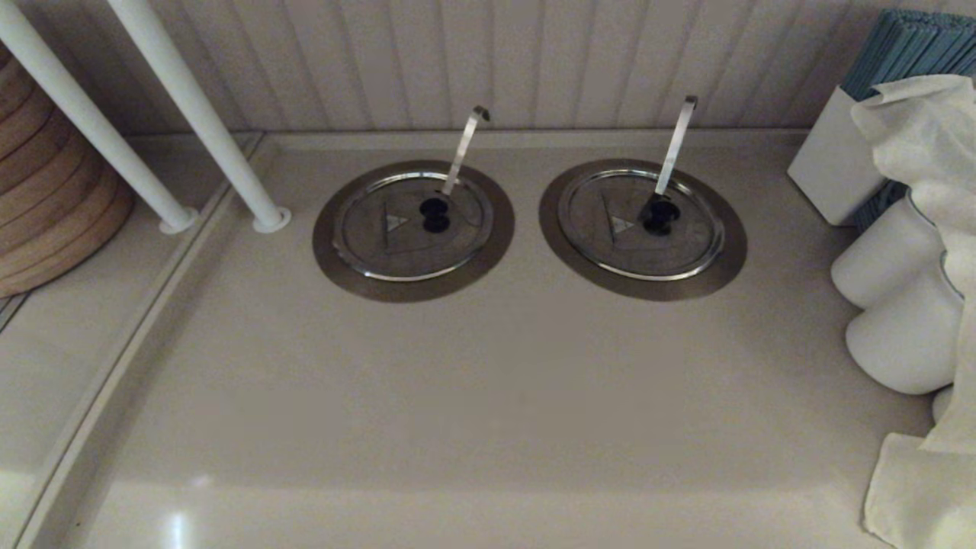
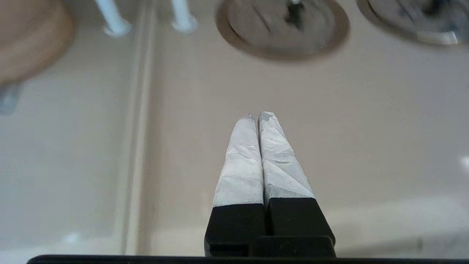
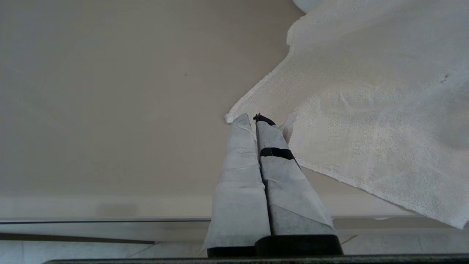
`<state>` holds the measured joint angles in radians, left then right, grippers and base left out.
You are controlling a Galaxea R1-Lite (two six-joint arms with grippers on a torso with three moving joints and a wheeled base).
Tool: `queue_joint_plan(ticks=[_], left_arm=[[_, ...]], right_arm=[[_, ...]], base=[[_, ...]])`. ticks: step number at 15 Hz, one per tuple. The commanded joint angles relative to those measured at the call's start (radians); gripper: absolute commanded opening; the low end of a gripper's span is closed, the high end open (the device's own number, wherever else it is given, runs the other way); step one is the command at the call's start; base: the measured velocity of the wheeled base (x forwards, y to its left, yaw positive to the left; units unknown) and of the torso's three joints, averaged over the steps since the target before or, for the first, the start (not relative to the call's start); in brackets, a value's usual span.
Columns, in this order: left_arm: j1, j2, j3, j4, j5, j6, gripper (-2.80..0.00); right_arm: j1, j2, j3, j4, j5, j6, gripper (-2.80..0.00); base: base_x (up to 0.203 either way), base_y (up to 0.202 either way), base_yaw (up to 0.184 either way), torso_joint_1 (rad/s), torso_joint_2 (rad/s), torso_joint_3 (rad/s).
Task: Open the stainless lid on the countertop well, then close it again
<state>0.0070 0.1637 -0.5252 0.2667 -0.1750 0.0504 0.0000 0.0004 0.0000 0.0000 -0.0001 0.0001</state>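
Two round stainless lids lie flat on two countertop wells. The left lid (image 1: 396, 248) has a black knob (image 1: 435, 215) and a ladle handle (image 1: 465, 145) rising through its edge slot; its steel collar (image 1: 335, 263) rings it. The right lid (image 1: 625, 248) with its knob (image 1: 660, 216) sits in the right collar (image 1: 724, 259). Neither gripper shows in the head view. My left gripper (image 2: 257, 116) is shut and empty over bare counter, well short of the left lid (image 2: 271, 25). My right gripper (image 3: 250, 118) is shut and empty at the corner of a white cloth (image 3: 366, 110).
Two white poles (image 1: 206, 130) stand at the back left beside stacked wooden rings (image 1: 46, 198). White jars (image 1: 892, 305), a white holder of blue sheets (image 1: 846, 160) and draped cloth (image 1: 926, 137) crowd the right side. The counter's front edge (image 3: 110, 219) lies beneath the right gripper.
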Motion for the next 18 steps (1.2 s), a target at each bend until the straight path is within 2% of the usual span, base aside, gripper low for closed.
queue_joint_plan(ticks=[1, 2, 3, 5, 6, 7, 8, 14, 18], left_arm=[[-0.001, -0.149, 0.122, 0.009, -0.016, 0.006, -2.80], [-0.002, -0.158, 0.195, 0.009, 0.001, 0.013, -2.80], [-0.003, -0.160, 0.273, -0.010, 0.050, 0.030, -2.80], [-0.003, -0.162, 0.449, -0.173, 0.117, 0.073, -2.80], [-0.004, -0.162, 0.511, -0.263, 0.136, 0.062, -2.80], [-0.004, -0.163, 0.531, -0.274, 0.155, 0.028, -2.80], [-0.004, -0.163, 0.521, -0.238, 0.167, 0.011, -2.80], [-0.004, -0.162, 0.524, -0.264, 0.139, 0.016, -2.80], [-0.004, -0.164, 0.525, -0.262, 0.150, 0.020, -2.80]], right_arm=[[0.001, 0.001, 0.000, 0.000, 0.000, 0.000, -2.80], [0.000, 0.001, 0.000, 0.000, 0.000, 0.000, -2.80], [0.002, 0.001, 0.000, 0.000, 0.000, 0.000, -2.80], [0.001, 0.001, 0.000, 0.000, 0.000, 0.000, -2.80], [0.000, 0.001, 0.000, 0.000, 0.000, 0.000, -2.80], [0.000, 0.001, 0.000, 0.000, 0.000, 0.000, -2.80], [0.000, 0.001, 0.000, 0.000, 0.000, 0.000, -2.80], [0.000, 0.001, 0.000, 0.000, 0.000, 0.000, -2.80], [0.001, 0.001, 0.000, 0.000, 0.000, 0.000, -2.80]], base=[[0.000, 0.000, 0.000, 0.000, 0.00, 0.000], [0.000, 0.000, 0.000, 0.000, 0.00, 0.000], [0.000, 0.000, 0.000, 0.000, 0.00, 0.000], [0.000, 0.000, 0.000, 0.000, 0.00, 0.000], [0.000, 0.000, 0.000, 0.000, 0.00, 0.000], [0.000, 0.000, 0.000, 0.000, 0.00, 0.000], [0.000, 0.000, 0.000, 0.000, 0.00, 0.000], [0.000, 0.000, 0.000, 0.000, 0.00, 0.000], [0.000, 0.000, 0.000, 0.000, 0.00, 0.000]])
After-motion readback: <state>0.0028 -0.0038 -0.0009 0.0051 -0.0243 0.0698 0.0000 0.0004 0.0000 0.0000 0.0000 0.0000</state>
